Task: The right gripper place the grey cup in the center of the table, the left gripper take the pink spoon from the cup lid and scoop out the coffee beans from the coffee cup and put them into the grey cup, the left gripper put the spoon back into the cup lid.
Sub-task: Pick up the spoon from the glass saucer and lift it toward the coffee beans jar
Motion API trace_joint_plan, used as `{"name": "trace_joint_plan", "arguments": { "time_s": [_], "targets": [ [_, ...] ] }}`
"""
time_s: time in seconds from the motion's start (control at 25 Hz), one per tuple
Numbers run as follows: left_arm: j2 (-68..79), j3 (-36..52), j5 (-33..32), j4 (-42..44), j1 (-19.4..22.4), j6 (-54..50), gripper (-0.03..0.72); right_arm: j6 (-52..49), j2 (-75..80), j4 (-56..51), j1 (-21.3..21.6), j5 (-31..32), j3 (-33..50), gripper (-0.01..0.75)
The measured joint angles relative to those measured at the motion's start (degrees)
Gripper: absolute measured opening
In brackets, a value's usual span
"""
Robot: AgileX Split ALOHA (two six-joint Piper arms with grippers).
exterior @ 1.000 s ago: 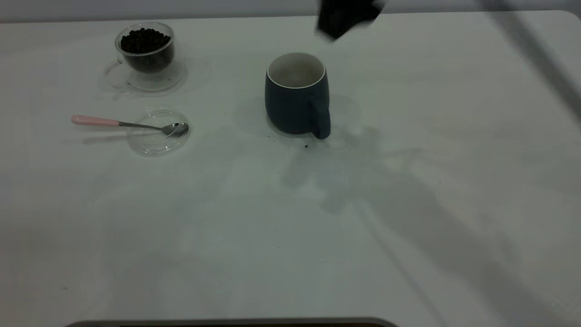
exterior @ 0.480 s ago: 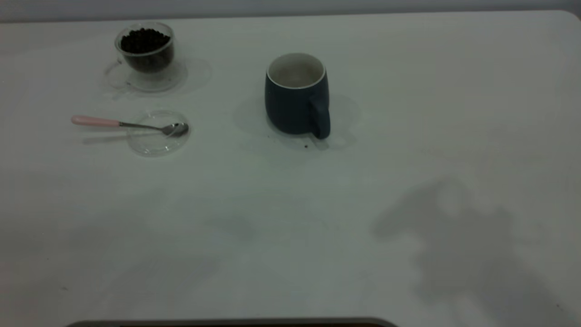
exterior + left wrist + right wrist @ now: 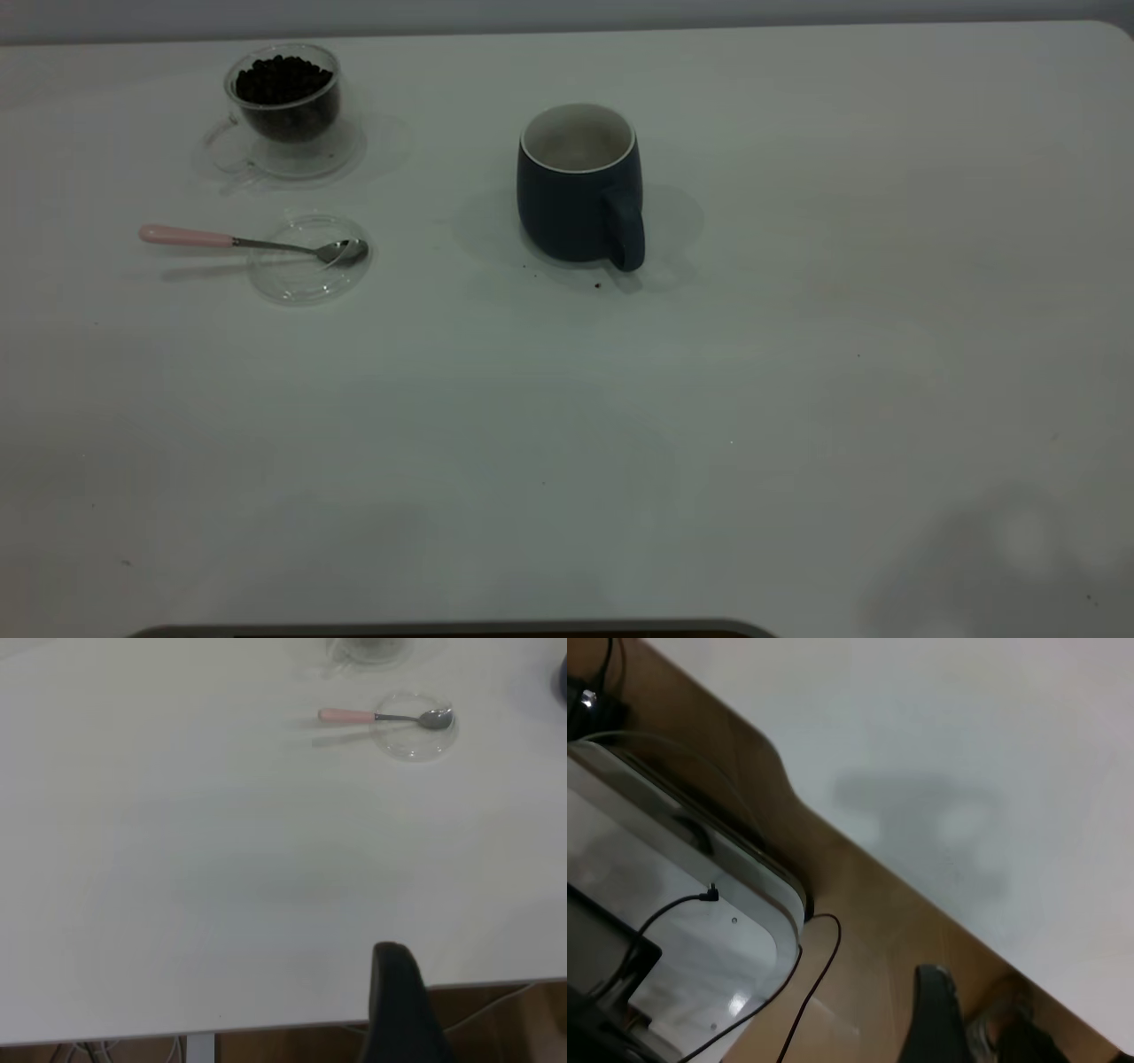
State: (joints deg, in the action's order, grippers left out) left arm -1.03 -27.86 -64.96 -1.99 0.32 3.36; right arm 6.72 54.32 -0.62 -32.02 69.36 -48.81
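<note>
The grey cup stands upright near the middle of the surface, handle toward the near side. Far left, the coffee cup holds coffee beans; nearer, the pink spoon rests its bowl on the cup lid. Whether the left gripper or the right gripper is open cannot be told.

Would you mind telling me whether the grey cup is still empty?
Empty, as far as it shows: the grey cup stands upright, and its pale inside shows no coffee beans.

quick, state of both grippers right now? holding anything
Left gripper: only one dark finger shows at the table's near edge; open or shut cannot be told, nothing held.
Right gripper: beyond the table edge; open or shut cannot be told, nothing held.
</note>
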Motion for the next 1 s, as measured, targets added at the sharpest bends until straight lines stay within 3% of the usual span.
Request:
{"name": "trace_joint_plan", "arguments": {
  "time_s": [0.12,0.28,0.68,1.0],
  "targets": [
    [0.00,0.00,0.00,0.00,0.00,0.00,0.517,0.67,-10.44,-0.96,2.47,-3.89,7.31,0.591],
    [0.00,0.00,0.00,0.00,0.00,0.00,0.517,-0.21,-23.26,-1.92,9.80,-4.99,14.30,0.591],
    [0.00,0.00,0.00,-0.05,0.00,0.00,0.517,-0.69,-42.03,-1.55,26.68,-1.13,16.42,0.591],
    [0.00,0.00,0.00,-0.05,0.00,0.00,0.517,-0.71,-47.61,-1.52,31.05,-2.22,18.26,0.591]
  ]
}}
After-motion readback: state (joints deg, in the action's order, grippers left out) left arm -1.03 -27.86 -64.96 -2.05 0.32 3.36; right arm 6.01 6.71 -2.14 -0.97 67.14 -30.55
